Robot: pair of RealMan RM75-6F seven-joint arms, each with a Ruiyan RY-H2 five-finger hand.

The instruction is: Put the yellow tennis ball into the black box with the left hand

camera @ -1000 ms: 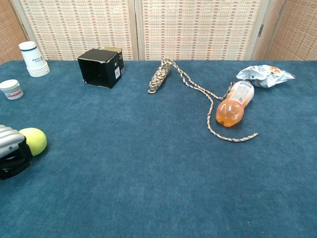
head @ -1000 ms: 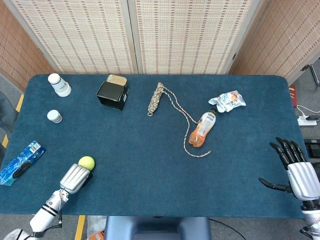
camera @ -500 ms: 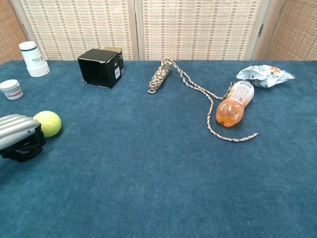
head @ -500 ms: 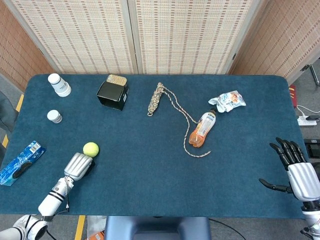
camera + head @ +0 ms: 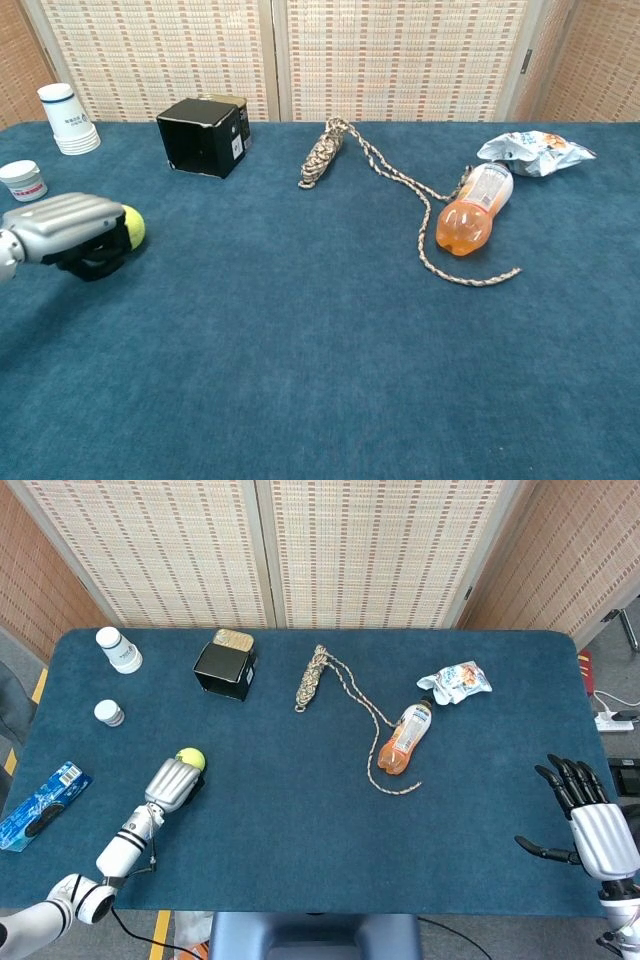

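The yellow tennis ball [image 5: 191, 759] shows at the knuckles of my left hand [image 5: 172, 783], which pushes it over the table's left part. In the chest view the ball [image 5: 133, 226] is half hidden behind the curled fingers of that hand [image 5: 75, 232], and both are on the cloth. The black box [image 5: 225, 667] stands at the back left, well beyond the hand; its open side [image 5: 203, 137] faces the front. My right hand [image 5: 590, 820] stays at the table's right front edge, fingers spread, holding nothing.
A stack of white cups [image 5: 119, 650] and a small white jar [image 5: 109, 713] stand at the far left. A blue packet [image 5: 40, 805] lies at the left edge. A braided rope [image 5: 345, 705], an orange bottle [image 5: 404, 740] and a snack bag [image 5: 455, 682] lie right of centre.
My left hand has pushed the tennis ball forward from the front left edge toward the black box. The right hand has barely shifted.
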